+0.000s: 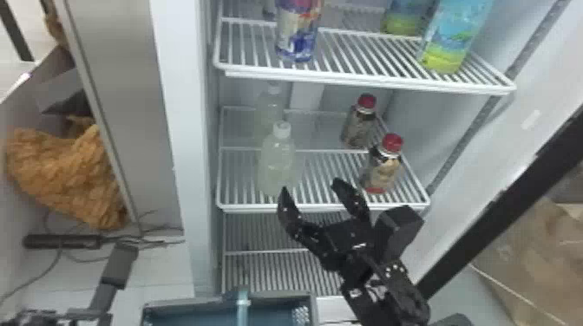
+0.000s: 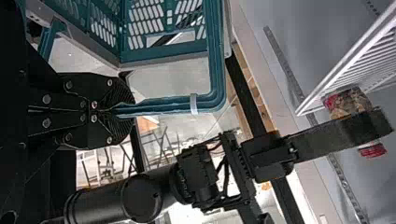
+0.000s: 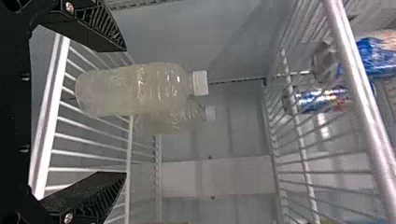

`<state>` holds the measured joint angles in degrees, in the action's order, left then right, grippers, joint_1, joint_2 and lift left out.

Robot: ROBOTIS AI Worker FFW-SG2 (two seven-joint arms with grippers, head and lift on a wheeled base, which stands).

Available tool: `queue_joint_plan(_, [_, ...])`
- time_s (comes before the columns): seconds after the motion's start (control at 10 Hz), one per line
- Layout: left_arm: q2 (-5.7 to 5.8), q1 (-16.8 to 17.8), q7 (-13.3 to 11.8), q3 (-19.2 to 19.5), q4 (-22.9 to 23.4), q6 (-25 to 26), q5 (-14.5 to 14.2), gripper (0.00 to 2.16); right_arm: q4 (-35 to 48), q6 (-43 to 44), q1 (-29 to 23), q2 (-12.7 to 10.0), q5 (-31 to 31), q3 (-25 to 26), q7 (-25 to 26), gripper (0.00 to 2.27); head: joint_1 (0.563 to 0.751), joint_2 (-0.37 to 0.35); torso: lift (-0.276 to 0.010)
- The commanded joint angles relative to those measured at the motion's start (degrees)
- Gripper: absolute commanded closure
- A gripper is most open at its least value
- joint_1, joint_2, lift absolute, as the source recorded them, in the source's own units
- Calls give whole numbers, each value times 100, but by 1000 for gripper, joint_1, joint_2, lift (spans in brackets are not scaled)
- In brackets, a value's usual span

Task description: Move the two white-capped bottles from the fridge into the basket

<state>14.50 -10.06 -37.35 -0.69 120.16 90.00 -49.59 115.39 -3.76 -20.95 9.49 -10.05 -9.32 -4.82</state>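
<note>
White-capped bottles: translucent, ribbed, round-shouldered, on wire shelf.

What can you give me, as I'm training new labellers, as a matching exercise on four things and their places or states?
1. White-capped bottles
2. Left gripper
3. Red-capped bottles
4. Right gripper

A. Open, near the shelf
B. Shelf's right side
C. Shut on the basket handle
D. Shelf's left side

Pairs: 1-D, 2-C, 3-B, 4-A
</note>
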Motion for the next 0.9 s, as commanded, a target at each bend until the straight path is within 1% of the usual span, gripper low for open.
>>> queue_joint_plan(0.0, [0,8,0,0,0,3,0,1170,-198,-60,225,9,22,-96,-2,85,695,-188,-260])
queue_joint_plan(0.5, [-8,8,0,11,-14,3,-23,1170,-774,-74,858,27,68,-302,-2,87,695,-154,-260])
queue_joint_plan(0.8, [-17,22,0,0,-28,3,-23,1170,-1126,-74,1252,27,79,-405,-125,93,695,-138,-260])
